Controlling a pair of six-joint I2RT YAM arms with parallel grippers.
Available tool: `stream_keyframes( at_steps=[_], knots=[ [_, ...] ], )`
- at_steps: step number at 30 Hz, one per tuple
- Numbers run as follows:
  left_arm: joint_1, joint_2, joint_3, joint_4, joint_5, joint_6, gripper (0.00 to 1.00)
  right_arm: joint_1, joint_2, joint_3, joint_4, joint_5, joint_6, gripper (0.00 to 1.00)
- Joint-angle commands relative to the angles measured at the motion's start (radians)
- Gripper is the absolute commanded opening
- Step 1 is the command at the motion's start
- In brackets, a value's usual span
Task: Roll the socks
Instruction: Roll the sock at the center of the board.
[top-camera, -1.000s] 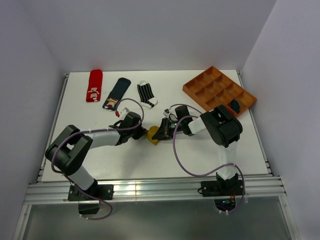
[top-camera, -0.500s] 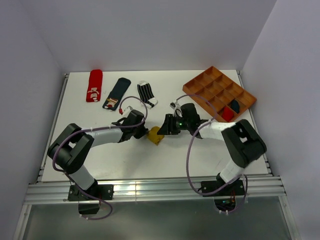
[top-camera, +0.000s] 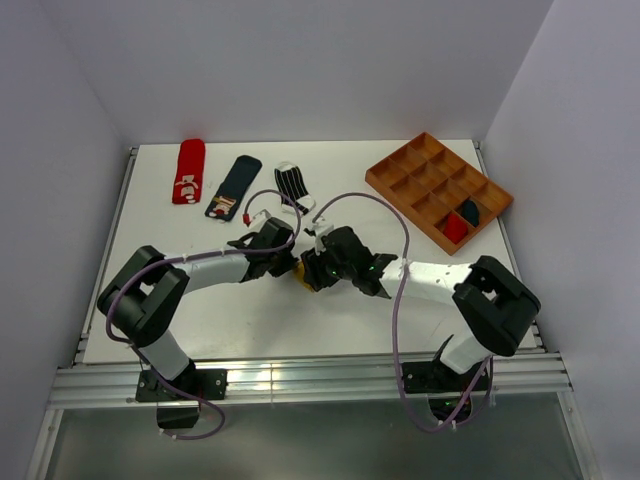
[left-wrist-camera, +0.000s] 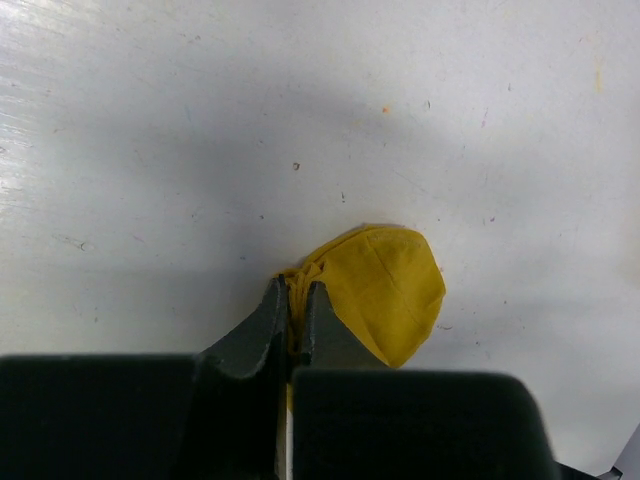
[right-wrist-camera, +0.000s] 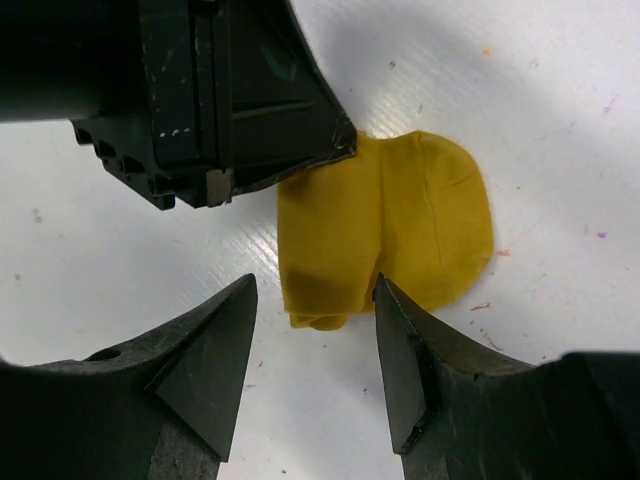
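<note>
The white table (top-camera: 250, 320) is scuffed and speckled up close. It sits in a booth of plain pale walls (top-camera: 300, 70), with a metal rail (top-camera: 300, 385) along its near edge. Near the middle of the table lies the mustard yellow sock (top-camera: 305, 276), folded into a short, rounded wad. The left end effector (left-wrist-camera: 293, 308) is pinched closed on the wad's gathered edge, with yellow fabric showing in the thin slit between its fingers. The right end effector (right-wrist-camera: 312, 298) comes in from the opposite side with its fingers parted about as wide as the folded sock and grips nothing. The sock's near edge lies just ahead of the gap. One fingertip overlaps the fabric in the wrist view, though contact cannot be told. Along the far left of the table three socks lie flat in a row, apart from each other: the red sock with white marks (top-camera: 187, 172), the navy sock with a patch (top-camera: 233, 187) and the black-and-white striped sock (top-camera: 294, 188). At the far right stands an orange tray (top-camera: 385, 178) divided into compartments. At its near right end, a red bundle (top-camera: 453, 228) and a dark navy bundle (top-camera: 468, 211) fill neighbouring compartments.
</note>
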Motion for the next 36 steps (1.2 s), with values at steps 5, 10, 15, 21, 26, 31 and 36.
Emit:
stream_keyframes(
  at_steps=[5, 10, 15, 21, 26, 31, 36],
  knots=[
    [-0.013, 0.032, 0.028, -0.052, -0.010, 0.033, 0.00, 0.090, 0.079, 0.068, 0.008, 0.183, -0.080, 0.58],
    [-0.013, 0.037, 0.036, -0.055, -0.008, 0.030, 0.00, 0.127, 0.128, 0.080, 0.013, 0.245, -0.103, 0.58],
    [-0.013, 0.034, 0.035, -0.055, -0.005, 0.018, 0.01, 0.147, 0.179, 0.094, -0.007, 0.281, -0.109, 0.43],
    [-0.013, -0.004, 0.019, -0.064, -0.039, -0.002, 0.26, 0.138, 0.145, 0.051, -0.015, 0.269, -0.060, 0.00],
    [-0.010, -0.061, -0.002, -0.060, -0.066, -0.035, 0.47, 0.031, 0.108, -0.001, -0.004, 0.042, 0.047, 0.00],
    [-0.007, -0.135, -0.037, -0.049, -0.083, -0.076, 0.61, -0.141, 0.119, -0.081, 0.117, -0.249, 0.180, 0.00],
    [-0.008, -0.188, -0.079, -0.005, -0.077, -0.104, 0.65, -0.264, 0.180, -0.135, 0.296, -0.476, 0.326, 0.00]
  ],
)
